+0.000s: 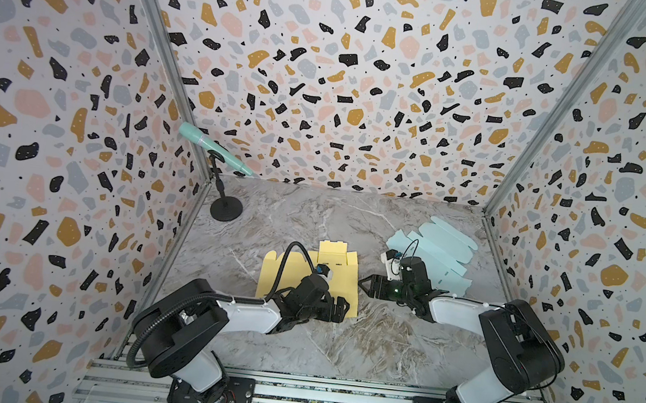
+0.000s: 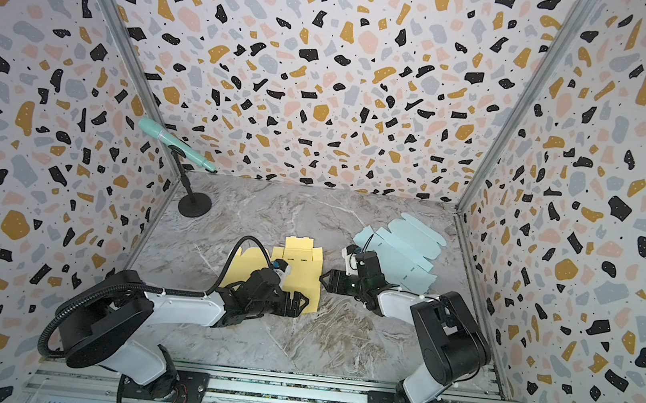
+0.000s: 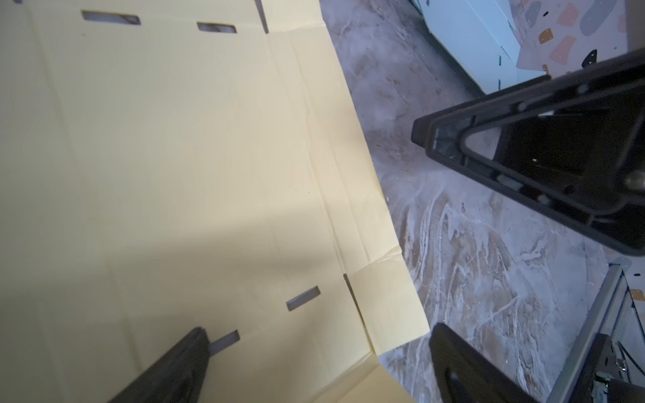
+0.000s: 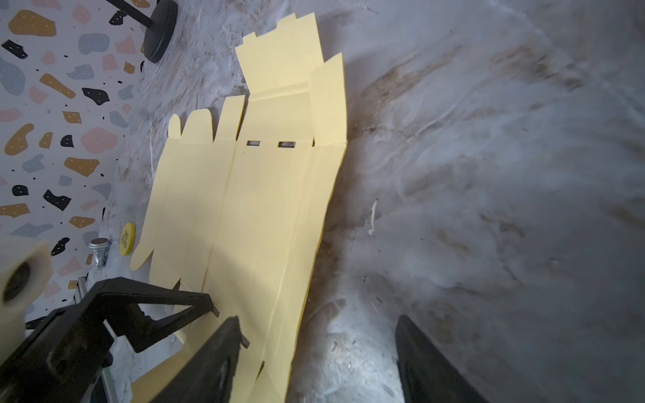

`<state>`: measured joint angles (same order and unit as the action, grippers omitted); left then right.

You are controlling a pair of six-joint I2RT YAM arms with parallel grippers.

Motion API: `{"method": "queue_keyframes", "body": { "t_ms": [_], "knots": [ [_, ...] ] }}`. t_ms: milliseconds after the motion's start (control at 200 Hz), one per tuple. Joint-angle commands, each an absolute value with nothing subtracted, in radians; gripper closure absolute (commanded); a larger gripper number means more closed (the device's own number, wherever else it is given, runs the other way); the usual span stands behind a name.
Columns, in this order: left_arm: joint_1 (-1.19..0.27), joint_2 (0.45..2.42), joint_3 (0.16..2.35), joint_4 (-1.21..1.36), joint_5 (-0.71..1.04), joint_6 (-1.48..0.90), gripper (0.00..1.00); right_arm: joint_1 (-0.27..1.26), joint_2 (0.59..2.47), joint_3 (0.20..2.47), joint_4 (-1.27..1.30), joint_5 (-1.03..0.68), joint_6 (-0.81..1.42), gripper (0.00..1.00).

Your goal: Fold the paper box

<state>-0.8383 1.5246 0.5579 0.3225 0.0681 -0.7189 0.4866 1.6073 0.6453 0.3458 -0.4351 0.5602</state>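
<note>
The paper box is a flat yellow cut-out sheet with slots and flaps, lying on the marble table in both top views. My left gripper is open over the sheet's near right corner. In the left wrist view, one jaw of the left gripper is over the yellow sheet and the other over bare table. My right gripper is open at the sheet's right edge. In the right wrist view the right gripper straddles that edge of the sheet. Nothing is held.
A pile of pale blue flat box sheets lies at the back right, behind the right arm. A microphone stand is at the back left. Patterned walls close three sides. A small yellow disc lies by the left wall.
</note>
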Motion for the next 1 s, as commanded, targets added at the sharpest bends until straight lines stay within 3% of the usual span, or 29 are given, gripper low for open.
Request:
{"method": "queue_keyframes", "body": {
  "t_ms": [0, 235, 491, 666, 996],
  "knots": [
    [-0.847, 1.512, 0.565, 0.343, 0.066, -0.735, 0.0, 0.495, 1.602, 0.634, 0.37, -0.456, 0.574, 0.3],
    [-0.809, 1.433, 0.612, 0.258, 0.058, -0.665, 0.0, 0.517, 1.642, 0.657, 0.377, -0.455, 0.583, 0.33],
    [-0.629, 1.373, 0.58, 0.14, 0.103, -0.544, 0.0, 0.537, 1.67, 0.66, 0.41, -0.459, 0.614, 0.37],
    [-0.549, 1.372, 0.552, 0.117, 0.133, -0.488, 0.1, 0.563, 1.705, 0.675, 0.42, -0.458, 0.628, 0.43],
    [-0.544, 1.432, 0.513, 0.198, 0.154, -0.51, 0.25, 0.584, 1.723, 0.666, 0.462, -0.444, 0.662, 0.55]
  ]
}}
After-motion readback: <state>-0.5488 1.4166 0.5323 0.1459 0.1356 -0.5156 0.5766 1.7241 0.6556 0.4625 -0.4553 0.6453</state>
